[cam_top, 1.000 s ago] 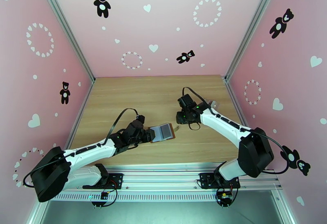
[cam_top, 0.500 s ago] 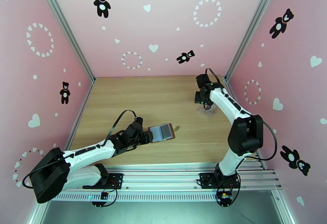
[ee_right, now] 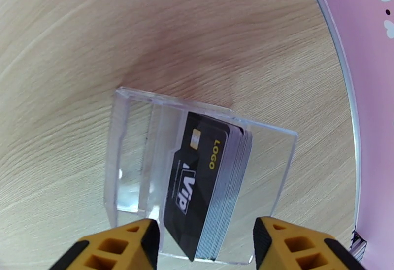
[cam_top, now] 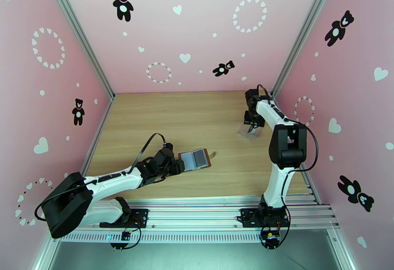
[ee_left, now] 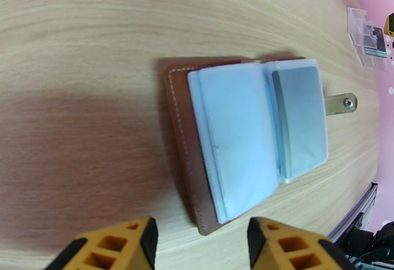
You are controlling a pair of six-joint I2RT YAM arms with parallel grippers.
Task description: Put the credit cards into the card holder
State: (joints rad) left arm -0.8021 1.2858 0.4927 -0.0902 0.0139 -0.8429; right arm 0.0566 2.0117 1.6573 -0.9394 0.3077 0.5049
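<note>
Nearest to me, my left pincer (cam_top: 178,163) is at the near-left edge of the card holder (cam_top: 197,158). In the left wrist view its yellow fingers are spread, with the holder's brown corner just ahead of the gap and touching neither finger. The card holder (ee_left: 246,138) lies open and flat on the worktop (cam_top: 172,118), with the snap tab on its far side. This view also shows the pale pockets; a grey rectangle shows through the farther one, and I cannot tell what it is.

Well beyond the holder, to its far right, stands a clear plastic case (cam_top: 248,133). From above I cannot read its contents. The right wrist view shows the credit cards (ee_right: 207,182) stacked inside it, black with yellow print. My right pincer (ee_right: 204,246) is spread around the stack's lower end and grips nothing.
</note>
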